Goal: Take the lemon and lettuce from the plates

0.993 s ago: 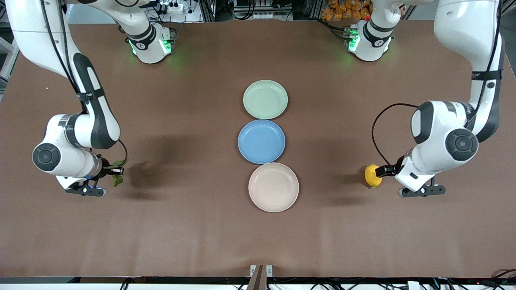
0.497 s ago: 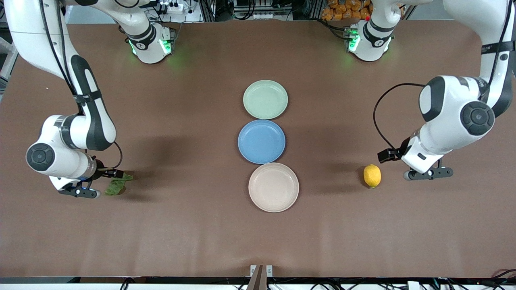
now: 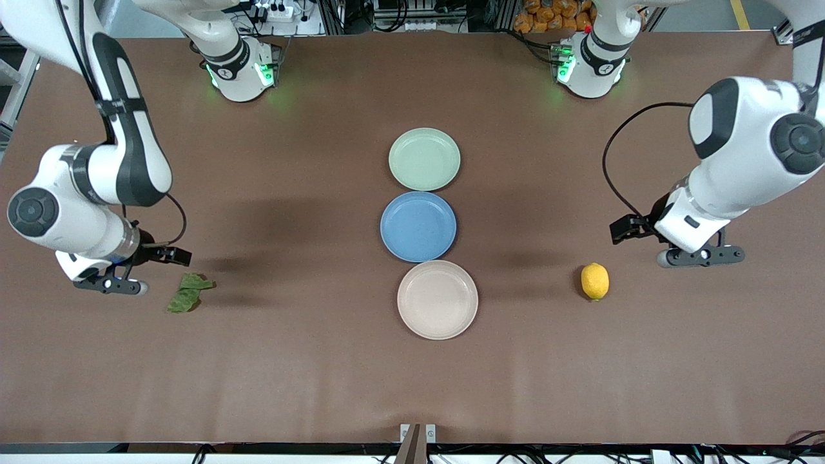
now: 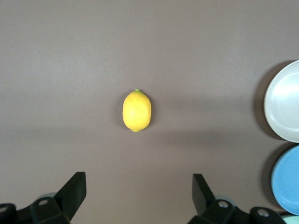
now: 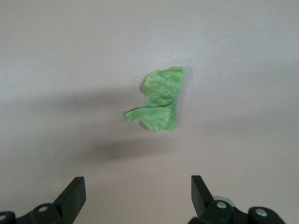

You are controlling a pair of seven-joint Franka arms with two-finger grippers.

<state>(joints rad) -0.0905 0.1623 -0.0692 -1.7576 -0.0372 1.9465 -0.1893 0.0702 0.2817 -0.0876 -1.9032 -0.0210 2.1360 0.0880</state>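
Note:
The lemon (image 3: 595,281) lies on the bare table toward the left arm's end; it also shows in the left wrist view (image 4: 137,111). My left gripper (image 3: 626,228) (image 4: 138,193) is open and empty, raised above the table beside the lemon. The lettuce (image 3: 187,293) lies on the bare table toward the right arm's end; it also shows in the right wrist view (image 5: 160,100). My right gripper (image 3: 173,255) is open and empty, raised well above the table near the lettuce (image 5: 138,195). The pale green plate (image 3: 424,159) and the beige plate (image 3: 437,299) hold nothing.
A blue plate (image 3: 417,226) sits between the two plates in a row down the table's middle. The beige plate (image 4: 283,101) and blue plate (image 4: 287,179) edge into the left wrist view. Both arm bases stand along the table's top edge.
The right gripper let go and both grippers rose. The lemon now rests on the table apart from the left gripper. The lettuce dropped from the right gripper onto the table.

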